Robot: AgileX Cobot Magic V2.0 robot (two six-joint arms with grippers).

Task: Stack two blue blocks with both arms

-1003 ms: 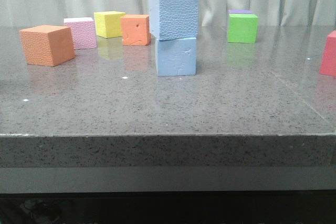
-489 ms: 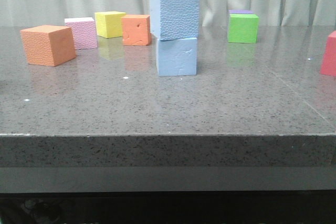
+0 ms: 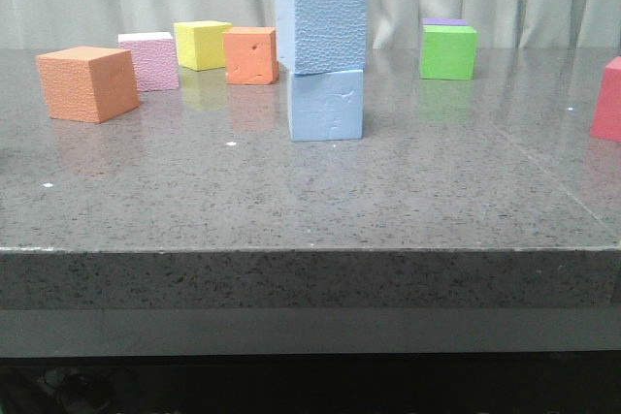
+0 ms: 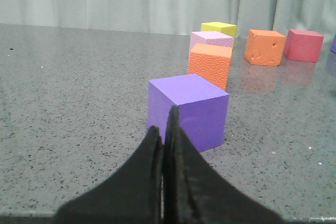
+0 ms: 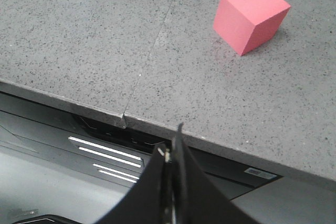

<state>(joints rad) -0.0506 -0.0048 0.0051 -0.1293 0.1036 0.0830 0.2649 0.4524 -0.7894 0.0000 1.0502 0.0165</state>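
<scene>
Purple cube mostly hidden behind green cube; left hand and right hand pressed together, empty

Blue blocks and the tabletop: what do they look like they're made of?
The upper blue block looks like foam: matte, with a pebbled face. The lower blue block matches it but looks smoother, with faint curved seams like jigsaw cuts. The tabletop looks like polished speckled grey stone or a stone-look composite; it is glossy enough to mirror the cubes faintly.
</scene>
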